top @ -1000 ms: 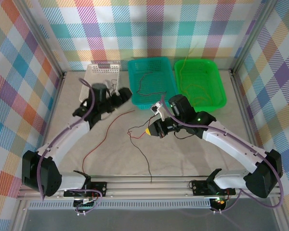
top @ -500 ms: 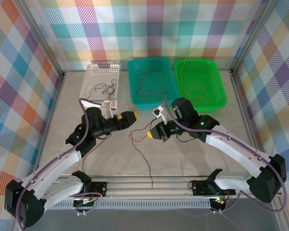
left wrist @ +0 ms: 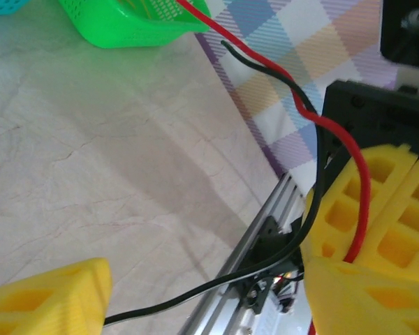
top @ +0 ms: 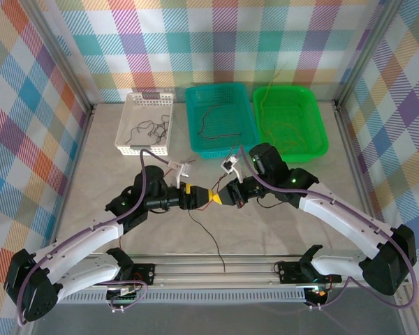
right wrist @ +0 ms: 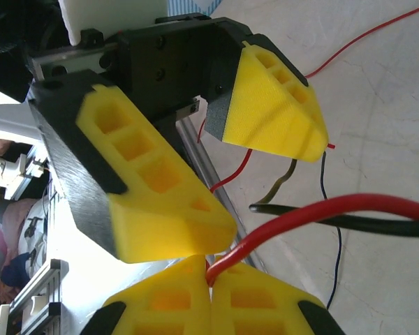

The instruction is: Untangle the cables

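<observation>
Right wrist view: right gripper [right wrist: 209, 279] clenched on red cable [right wrist: 321, 207]. Left gripper [right wrist: 269, 188], jaws spread, meets it tip to tip. Black cable [right wrist: 363, 225] crosses between those open jaws.

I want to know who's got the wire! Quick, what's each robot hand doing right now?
Left gripper: open, holding nothing.
Right gripper: shut on the red cable.

Overhead view — wrist close-ups sharing cables [right wrist: 321, 208]
</observation>
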